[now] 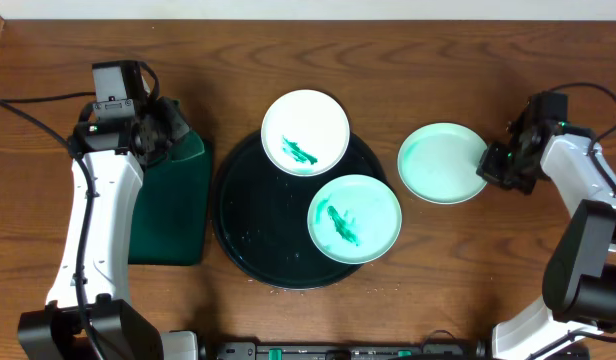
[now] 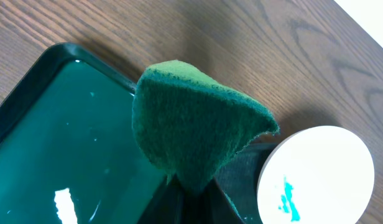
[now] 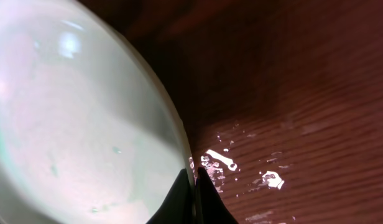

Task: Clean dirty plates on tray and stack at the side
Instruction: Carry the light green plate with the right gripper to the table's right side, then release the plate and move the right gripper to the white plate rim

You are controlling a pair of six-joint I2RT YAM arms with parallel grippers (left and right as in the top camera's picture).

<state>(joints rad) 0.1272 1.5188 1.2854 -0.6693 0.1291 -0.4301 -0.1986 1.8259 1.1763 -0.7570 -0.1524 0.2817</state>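
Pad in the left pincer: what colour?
Dark green; the pad shows best in the left wrist view.

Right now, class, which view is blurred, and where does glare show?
Right wrist view: the pale mint-green round plate is close, blurred and washed out; left wrist view: white glare on the glossy dark green rectangular tray; overhead view: sharp, evenly lit.

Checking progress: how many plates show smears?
3: a white plate at the tray's far edge, a mint plate at its near right. The third plate, off the tray in the right gripper, has faint green smears.
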